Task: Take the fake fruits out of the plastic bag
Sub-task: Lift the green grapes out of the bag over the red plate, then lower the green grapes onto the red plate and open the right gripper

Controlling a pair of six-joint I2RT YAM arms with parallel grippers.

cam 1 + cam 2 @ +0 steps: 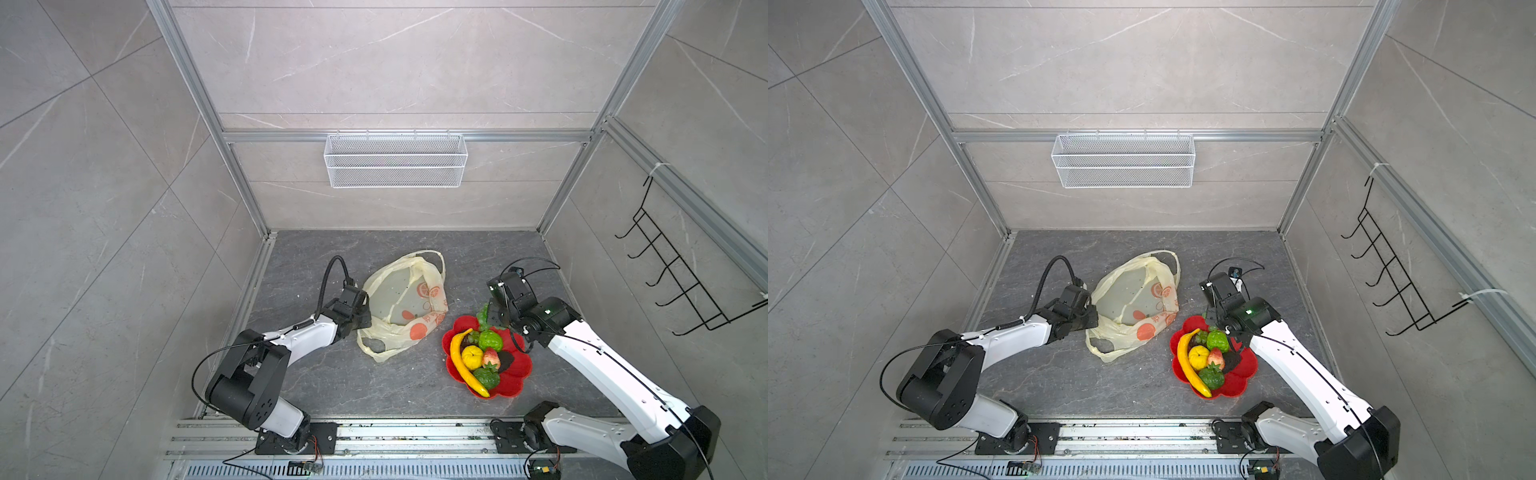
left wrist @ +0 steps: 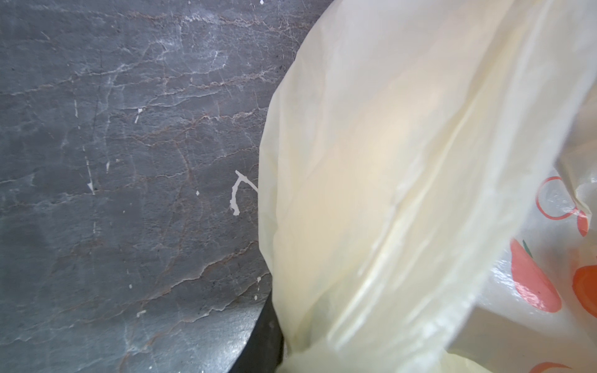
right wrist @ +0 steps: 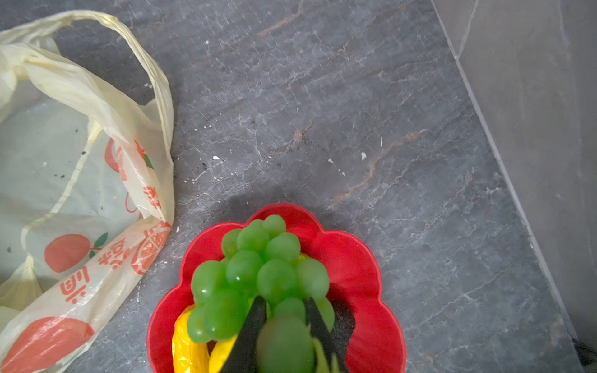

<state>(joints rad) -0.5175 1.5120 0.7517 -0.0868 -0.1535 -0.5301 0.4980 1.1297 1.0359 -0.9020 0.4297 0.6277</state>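
Bag [image 1: 399,291] lay on bench [image 1: 316,374], left gripper [image 1: 360,321] clamped on its 9 o'clock edge, right gripper [image 3: 283,303] clamped on grapes [image 3: 255,268] over 12 o'clock rim of plate [image 3: 355,268], other fruits [image 1: 473,357] piled on it, 4 o'clock of bag.

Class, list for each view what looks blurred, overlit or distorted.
Right wrist view: the grapes nearest the lens, inside the right claw, blur; farther ones are sharp with small glints. Left wrist view: the bag is soft and bright, the floor crisp. In both top views: the frame rails splay outward.
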